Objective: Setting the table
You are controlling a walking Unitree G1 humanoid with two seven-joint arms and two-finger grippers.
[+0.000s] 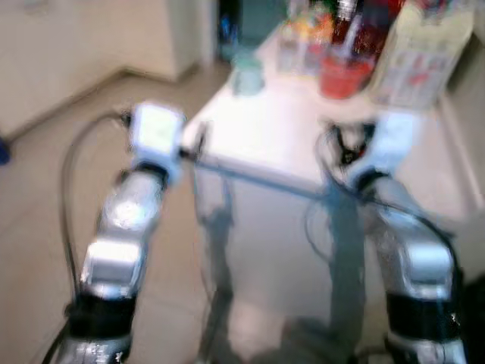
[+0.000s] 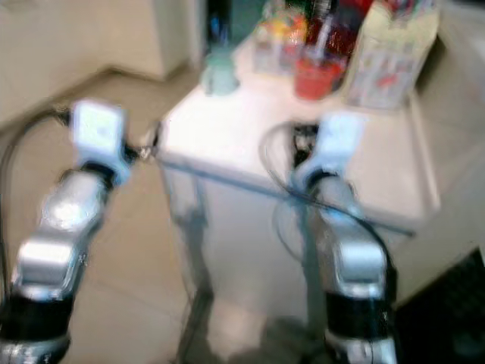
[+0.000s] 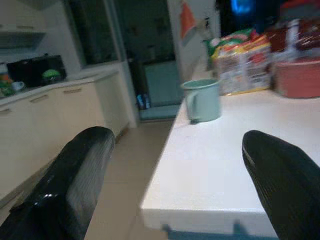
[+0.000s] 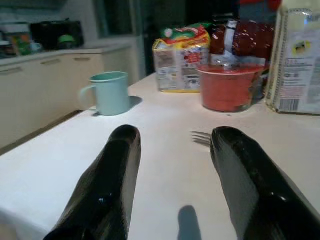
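Table (image 1: 258,144) barely set: mug (image 4: 111,93) and fork (image 4: 201,137) lie at 12 o'clock (untouched), left gripper (image 3: 180,190) and right gripper (image 4: 172,175) parted, empty.

Table (image 4: 165,165) smooth matt white; mug (image 4: 111,93) glossy; fork (image 4: 202,137) metal; claw fingers (image 4: 107,185) glossy black.

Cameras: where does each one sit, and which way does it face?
Left eye, right eye: head stereo pair, looking forward and down at the white table; both silver arms show.
Left wrist: looks along the open left pincer over the table corner toward the green mug.
Right wrist: looks along the open right pincer at the fork and red bowl.
Shared: mug, table.
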